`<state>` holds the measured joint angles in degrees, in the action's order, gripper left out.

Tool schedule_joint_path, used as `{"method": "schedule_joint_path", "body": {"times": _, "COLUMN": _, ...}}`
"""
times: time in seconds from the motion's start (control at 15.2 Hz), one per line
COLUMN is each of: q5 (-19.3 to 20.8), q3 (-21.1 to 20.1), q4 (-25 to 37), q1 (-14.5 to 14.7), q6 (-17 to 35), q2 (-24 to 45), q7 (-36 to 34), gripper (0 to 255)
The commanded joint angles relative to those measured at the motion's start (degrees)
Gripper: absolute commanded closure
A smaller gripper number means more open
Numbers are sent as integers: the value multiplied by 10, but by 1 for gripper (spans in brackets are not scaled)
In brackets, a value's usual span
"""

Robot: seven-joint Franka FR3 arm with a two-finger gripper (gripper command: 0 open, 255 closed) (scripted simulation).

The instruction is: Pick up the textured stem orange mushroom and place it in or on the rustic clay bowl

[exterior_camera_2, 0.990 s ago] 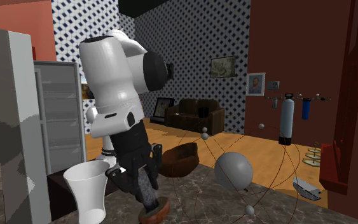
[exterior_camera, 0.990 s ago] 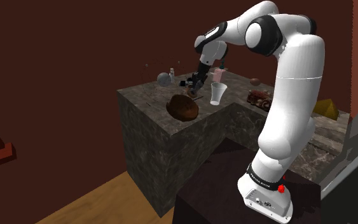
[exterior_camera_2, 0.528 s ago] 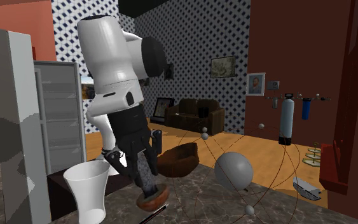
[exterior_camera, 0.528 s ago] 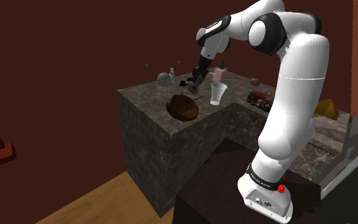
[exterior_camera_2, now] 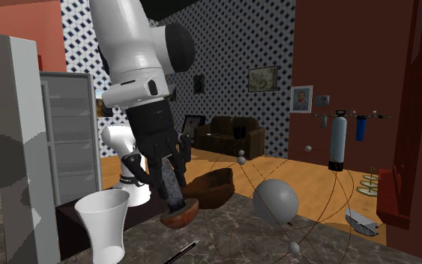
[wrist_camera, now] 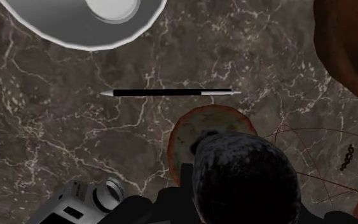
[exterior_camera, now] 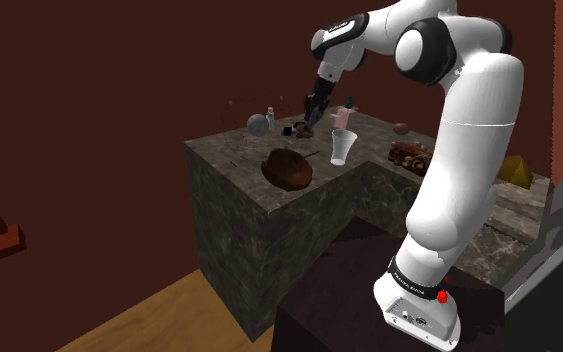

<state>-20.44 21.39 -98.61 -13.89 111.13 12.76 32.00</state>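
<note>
The dark-stemmed, orange-capped mushroom (exterior_camera_2: 179,215) is gripped by its rough stem in the all-black end effector (exterior_camera_2: 170,180), whose fingers are closed around it. The cap hangs downward and appears to be held just clear of the dark marbled bench (exterior_camera_2: 261,247). The rustic reddish-brown bowl (exterior_camera_2: 211,187) is seen just beyond the mushroom, to the second exterior view's right. In the shoulder view it lies toward the bench's near left.

The carry across to the bowl is judged to be the step in hand. A firm grip is called for, since only the stem is clasped and the broad cap could swing. More height is probably needed so that the bowl's rim is cleared. The tall white cup (exterior_camera_2: 104,221), the thin black pen (wrist_camera: 171,93) and the grey sphere (exterior_camera_2: 275,201) are to be steered around. Release is best made low, over the bowl's centre.
</note>
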Motion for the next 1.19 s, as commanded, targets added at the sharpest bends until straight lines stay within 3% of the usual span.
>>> {"method": "schedule_joint_path", "body": {"times": 0.0, "q5": 3, "q3": 1, "q4": 9, "q1": 0, "q6": -13, "q2": -5, "q7": -4, "gripper": 255}}
{"method": "schedule_joint_path", "body": {"times": 0.46, "q5": 10, "q3": 3, "q4": 50, "q1": -2, "q6": -58, "q2": -11, "q7": -17, "gripper": 255}}
{"method": "schedule_joint_path", "body": {"times": 1.12, "q5": 76, "q3": -50, "q4": -167, "q1": 69, "q6": 18, "q2": -195, "q7": -141, "gripper": 255}}
